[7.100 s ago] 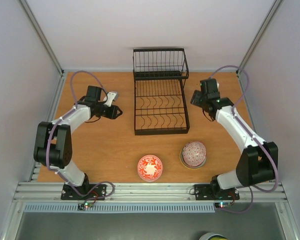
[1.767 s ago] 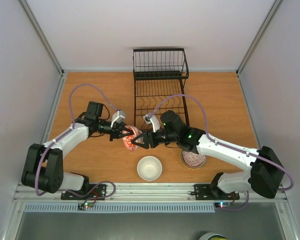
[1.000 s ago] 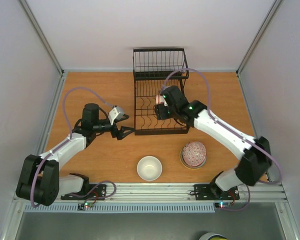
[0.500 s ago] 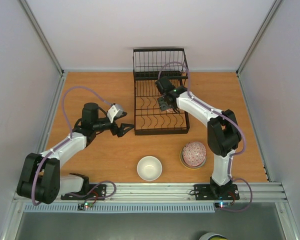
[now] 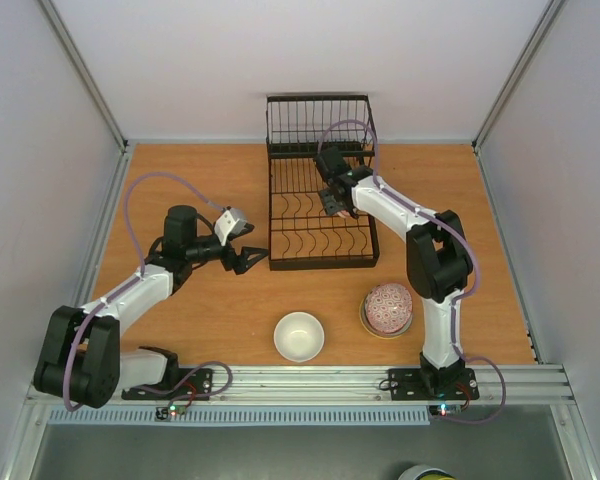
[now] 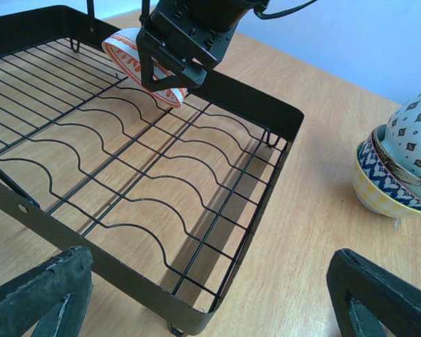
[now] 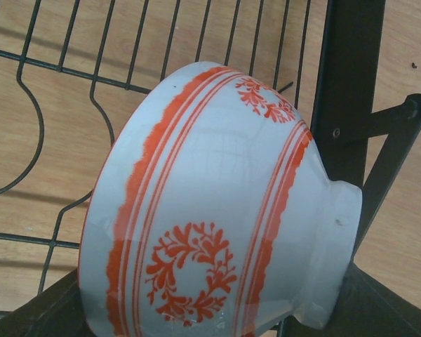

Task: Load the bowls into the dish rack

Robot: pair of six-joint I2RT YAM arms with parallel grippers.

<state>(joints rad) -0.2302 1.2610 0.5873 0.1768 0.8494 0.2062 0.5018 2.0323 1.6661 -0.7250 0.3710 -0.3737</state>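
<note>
Right gripper, partly open, grips the red-patterned white ceramic bowl; released tilted, it may roll across the black wire dish rack.

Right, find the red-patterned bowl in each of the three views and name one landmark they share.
Left wrist: red-patterned bowl at upper left, tilted, gripped by the right end effector over the dish rack.
Right wrist: fills the centre, lying on its side above the rack wires.
Top external: almost hidden under that end effector, over the rack's right half.
Shared landmark: the rack's wavy black wires.
</note>
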